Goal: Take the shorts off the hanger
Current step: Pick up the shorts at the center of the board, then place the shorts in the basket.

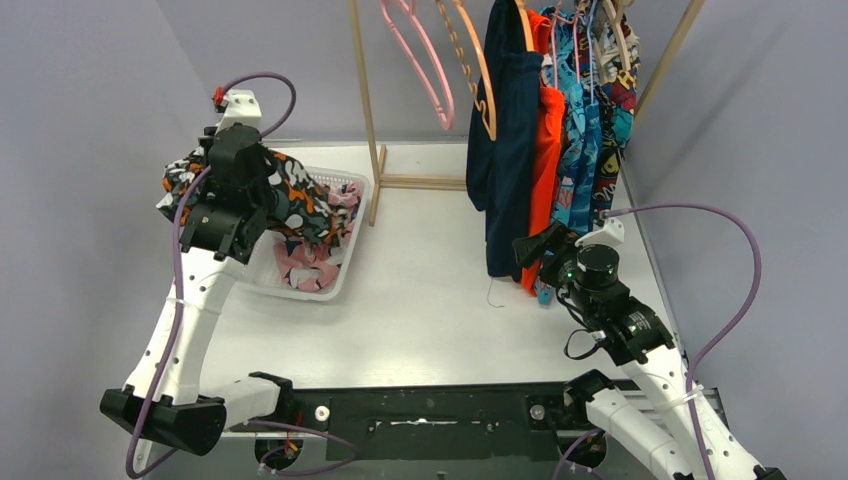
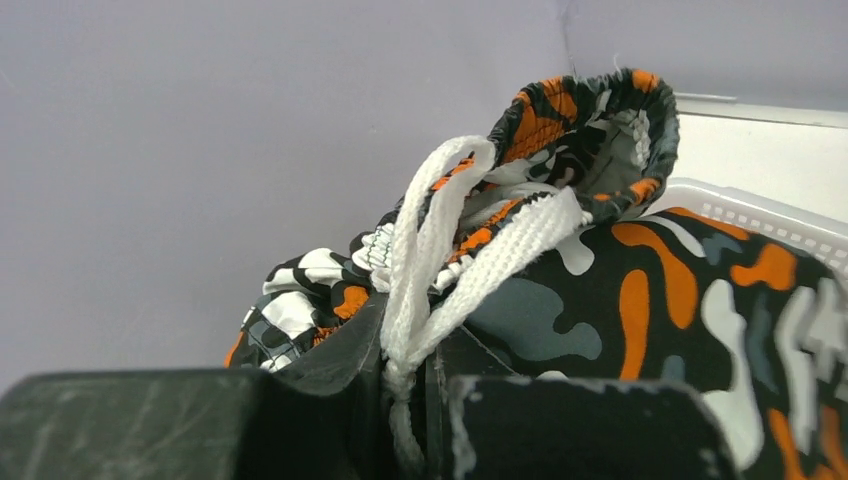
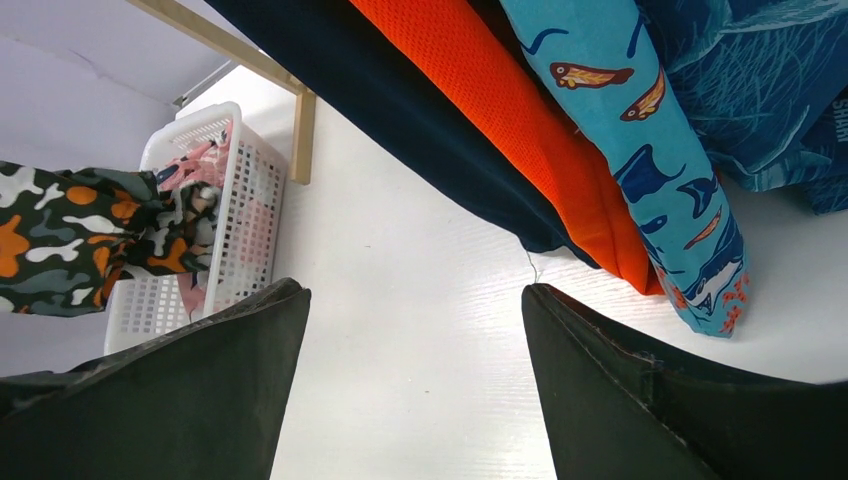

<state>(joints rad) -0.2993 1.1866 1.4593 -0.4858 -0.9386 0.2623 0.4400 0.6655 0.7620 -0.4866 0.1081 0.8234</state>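
While the left gripper (image 2: 427, 395) is clamped on the white drawstring (image 2: 440, 250) of one camouflage shorts (image 1: 295, 195) pair over the single white basket (image 1: 345, 262), which holds one pink pair (image 1: 305, 268), the right gripper (image 3: 410, 330) stands apart below the hanging navy pair (image 1: 505, 150), orange-red pair (image 1: 547, 150) and blue fish-print pair (image 1: 580, 170).

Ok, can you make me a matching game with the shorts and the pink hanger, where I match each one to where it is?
1. camo shorts
2. pink shorts
3. navy shorts
4. pink hanger

A. hanging empty
B. in the white basket
C. in the jaws of the left gripper
D. hanging beside the orange-red shorts

Pairs: 1-C, 2-B, 3-D, 4-A.
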